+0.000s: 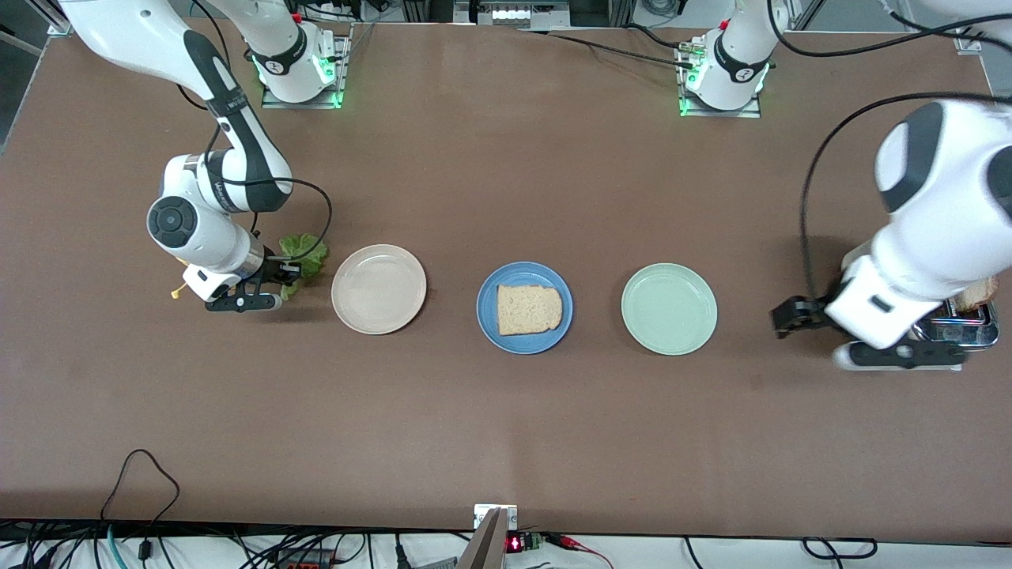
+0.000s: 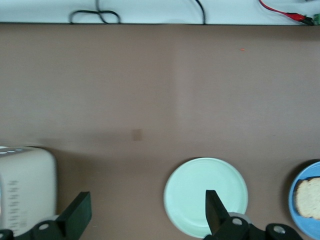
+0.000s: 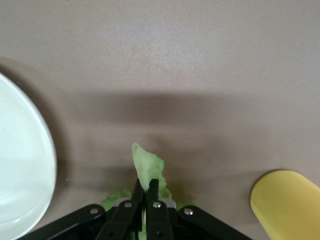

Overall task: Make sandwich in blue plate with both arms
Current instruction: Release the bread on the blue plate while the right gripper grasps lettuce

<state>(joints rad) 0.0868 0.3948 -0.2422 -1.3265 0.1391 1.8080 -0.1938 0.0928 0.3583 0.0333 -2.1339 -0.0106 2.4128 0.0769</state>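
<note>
Brown matte table [image 1: 506,427]; right pincer [image 3: 145,186] pinches crinkled lettuce [image 3: 146,167].

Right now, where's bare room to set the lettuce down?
Free: cream plate and green plate, both bare, plus tabletop nearer the camera. Blue plate has a bread slice. Crowded around the right gripper shut on lettuce, and the open left gripper.

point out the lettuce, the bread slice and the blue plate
lettuce [image 1: 310,254], front view, on the leaf's upper frilly part
bread slice [image 1: 528,309], front view, middle of its top face
blue plate [image 1: 487,312], front view, bare rim beside the bread
</note>
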